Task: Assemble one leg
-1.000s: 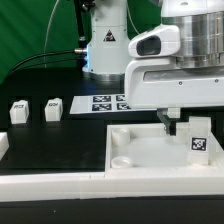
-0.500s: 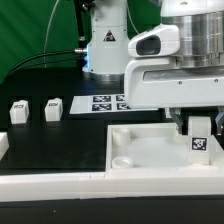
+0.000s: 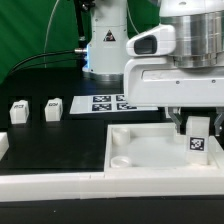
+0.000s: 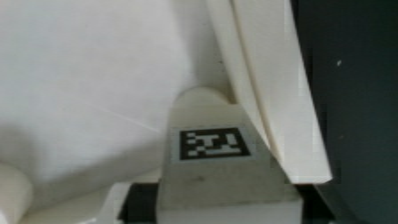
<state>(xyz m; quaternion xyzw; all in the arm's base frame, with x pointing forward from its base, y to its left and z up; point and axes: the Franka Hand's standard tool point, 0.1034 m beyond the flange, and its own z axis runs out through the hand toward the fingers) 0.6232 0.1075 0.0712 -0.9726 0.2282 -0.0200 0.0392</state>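
The gripper [image 3: 192, 124] has its two dark fingers [image 3: 180, 125] closed around the top of a leg [image 3: 199, 142], a small white block with a black-and-white tag on its face. In the wrist view the same leg [image 4: 217, 150] hangs straight down between the finger pads, tag facing the camera. It is held upright, probably so that its lower end can go squarely into a socket. Below it lies the big white tray [image 3: 150, 145], and the leg sits over the tray's near corner on the exterior view's right; whether it already touches the tray floor I cannot tell. Another round socket [image 3: 122, 159] shows at a near corner. Well away, on the exterior view's left, two spare legs [image 3: 18, 111] stand on the dark table [image 3: 50, 150], with the marker board [image 3: 100, 104] lying flat between them and the arm.
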